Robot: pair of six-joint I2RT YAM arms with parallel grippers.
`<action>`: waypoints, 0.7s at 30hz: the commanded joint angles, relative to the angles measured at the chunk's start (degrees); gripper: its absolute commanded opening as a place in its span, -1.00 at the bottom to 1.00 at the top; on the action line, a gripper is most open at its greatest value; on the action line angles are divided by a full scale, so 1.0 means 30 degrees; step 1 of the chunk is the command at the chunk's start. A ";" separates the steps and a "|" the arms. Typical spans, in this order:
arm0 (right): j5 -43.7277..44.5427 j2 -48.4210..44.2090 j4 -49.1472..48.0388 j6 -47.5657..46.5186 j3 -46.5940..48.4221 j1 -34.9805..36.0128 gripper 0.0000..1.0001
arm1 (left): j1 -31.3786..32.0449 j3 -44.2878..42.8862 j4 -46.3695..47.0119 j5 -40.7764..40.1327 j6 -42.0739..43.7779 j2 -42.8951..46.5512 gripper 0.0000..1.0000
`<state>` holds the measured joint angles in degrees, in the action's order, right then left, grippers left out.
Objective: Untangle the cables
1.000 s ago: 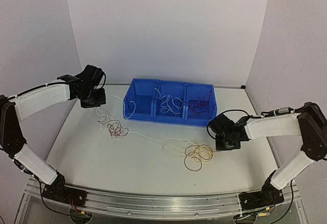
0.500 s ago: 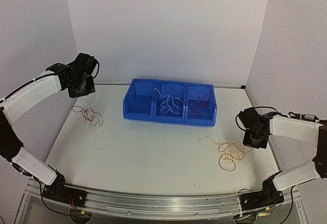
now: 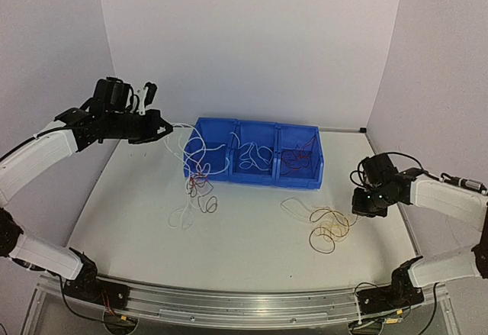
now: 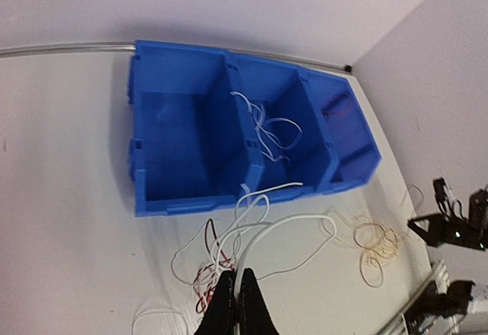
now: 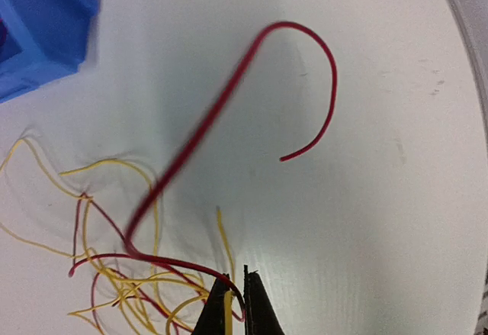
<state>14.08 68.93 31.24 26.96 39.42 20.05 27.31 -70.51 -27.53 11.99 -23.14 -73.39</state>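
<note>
Clamps the left gripper on white cables, held high at upper left so their snarl drapes loose before the bin, and the right gripper on red-yellow cables spread on the counter at lower right, well apart.

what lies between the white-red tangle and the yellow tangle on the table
Only bare table, seen in the top view, between white-red tangle and yellow tangle.

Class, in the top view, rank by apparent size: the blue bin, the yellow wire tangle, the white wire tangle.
Largest: blue bin.
Then white wire tangle and yellow wire tangle: they look alike in spread, so not ranked.
</note>
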 commanded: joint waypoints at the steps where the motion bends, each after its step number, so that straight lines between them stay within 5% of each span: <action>1: -0.6988 0.0567 -0.2940 -0.1539 0.0180 0.0013 -0.89 | 0.1440 0.0289 0.2895 0.4162 -0.0076 -0.0928 -1.00; 7: -0.8952 0.1894 -0.3471 -0.1950 0.1621 0.0157 -0.64 | 0.4221 -0.0480 0.4156 0.3603 -0.1048 -0.3484 -1.00; 14: -0.6781 0.0196 -0.3676 -0.4361 0.2899 0.2833 0.47 | 0.4975 -0.0257 0.5471 0.4103 -0.2225 -0.6368 -1.00; 21: -1.0172 0.2950 -0.5902 -0.6088 0.5310 0.6786 0.57 | 0.5494 -0.1043 0.5810 0.5001 -0.2121 -0.8650 -1.00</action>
<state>-9.21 72.72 19.90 12.17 50.87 37.27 43.00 -70.23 -13.47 24.04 -29.00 -97.62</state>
